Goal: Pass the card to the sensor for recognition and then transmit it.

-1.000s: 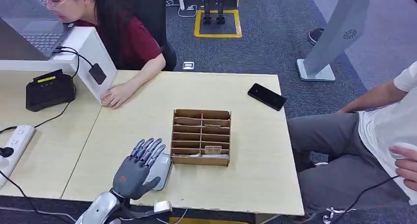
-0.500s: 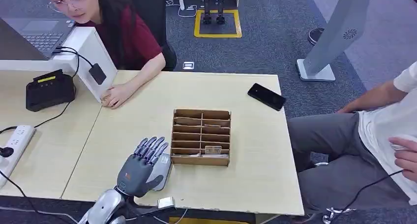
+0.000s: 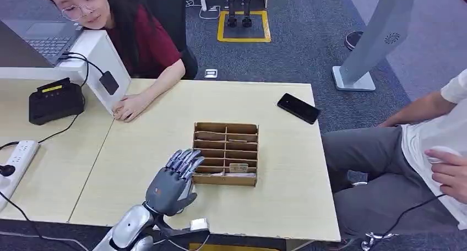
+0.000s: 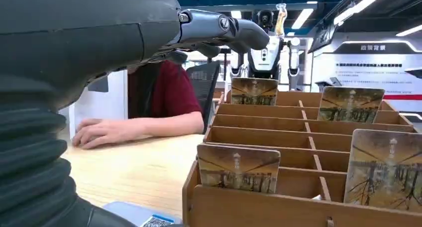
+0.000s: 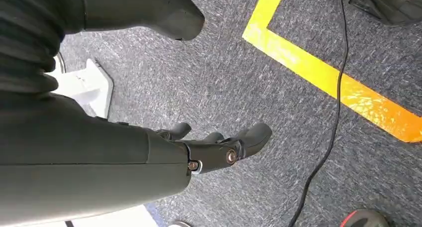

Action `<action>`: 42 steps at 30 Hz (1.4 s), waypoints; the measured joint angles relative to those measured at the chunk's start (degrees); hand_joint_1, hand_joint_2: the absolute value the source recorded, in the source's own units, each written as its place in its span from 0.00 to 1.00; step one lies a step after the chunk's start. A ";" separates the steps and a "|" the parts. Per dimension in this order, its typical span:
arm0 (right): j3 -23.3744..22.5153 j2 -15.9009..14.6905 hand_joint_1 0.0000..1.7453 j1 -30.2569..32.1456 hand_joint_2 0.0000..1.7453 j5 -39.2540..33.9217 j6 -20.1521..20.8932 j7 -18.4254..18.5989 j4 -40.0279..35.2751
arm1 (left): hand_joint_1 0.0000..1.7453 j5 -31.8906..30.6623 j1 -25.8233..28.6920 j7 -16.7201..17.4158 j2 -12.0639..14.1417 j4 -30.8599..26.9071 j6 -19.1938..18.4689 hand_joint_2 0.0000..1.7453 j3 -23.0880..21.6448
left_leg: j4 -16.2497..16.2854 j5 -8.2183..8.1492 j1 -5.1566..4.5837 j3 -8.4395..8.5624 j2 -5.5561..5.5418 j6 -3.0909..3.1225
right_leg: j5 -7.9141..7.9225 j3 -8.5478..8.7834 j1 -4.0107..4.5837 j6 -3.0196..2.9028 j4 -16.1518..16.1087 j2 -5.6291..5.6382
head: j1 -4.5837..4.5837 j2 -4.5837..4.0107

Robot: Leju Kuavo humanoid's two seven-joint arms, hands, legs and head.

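A brown wooden card box (image 3: pixel 225 153) with several slots stands in the middle of the table. Picture cards stand upright in it; in the left wrist view one card (image 4: pixel 238 168) sits in the nearest row and another (image 4: pixel 351 103) further back. My left hand (image 3: pixel 172 184) hovers open at the box's near left corner, its fingers (image 4: pixel 224 30) stretched out above the slots and holding nothing. A small black sensor pad (image 3: pixel 109 82) hangs on the white stand at the far left. My right hand (image 5: pixel 214 150) hangs over the carpet, fingers loosely apart and empty.
A person in red rests a hand (image 3: pixel 129 107) on the table near the sensor. A black terminal (image 3: pixel 55 101), a power strip (image 3: pixel 17 157) and a black phone (image 3: pixel 298 108) lie on the table. A pale flat thing (image 4: pixel 137 218) lies under my left hand. Another person sits at the right.
My left hand has moved right and slightly forward, from beside the box to its near left corner, now covering the pale flat thing. The person in red has turned their face toward the box.
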 joint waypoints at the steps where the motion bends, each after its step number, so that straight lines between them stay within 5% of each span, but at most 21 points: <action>1: 0.00 0.00 0.00 0.00 1.00 0.00 0.00 0.00 0.00 | 0.00 0.00 -0.11 0.00 -0.02 0.02 0.00 1.00 -0.17 | 0.00 0.00 0.00 0.00 0.00 0.00 | 0.00 0.00 0.00 0.00 0.00 0.00 | 0.00 0.00; 15: 0.00 0.00 0.00 -0.04 1.00 0.07 0.00 0.20 0.00 | 0.00 -0.07 -1.42 0.61 -0.48 1.18 -0.02 1.00 -0.96 | 0.00 0.01 0.00 0.00 0.00 0.00 | 0.00 0.00 0.00 0.00 0.00 0.00 | -0.02 0.00; 31: 0.00 0.48 0.00 -0.09 1.00 0.61 0.02 0.35 0.00 | 0.00 -1.90 -7.77 4.87 -3.32 9.77 0.24 1.00 -2.54 | 0.01 0.02 0.00 -0.01 -0.01 0.02 | 0.01 0.00 0.00 0.01 0.00 0.00 | 0.00 0.00; 42: 0.00 0.70 0.00 -0.09 1.00 0.61 0.02 0.07 0.00 | 0.00 0.59 -9.06 3.83 -3.85 13.55 -1.35 1.00 -2.56 | 0.01 0.02 0.00 -0.01 0.00 0.02 | 0.01 0.00 0.00 0.01 0.00 0.01 | 0.00 0.00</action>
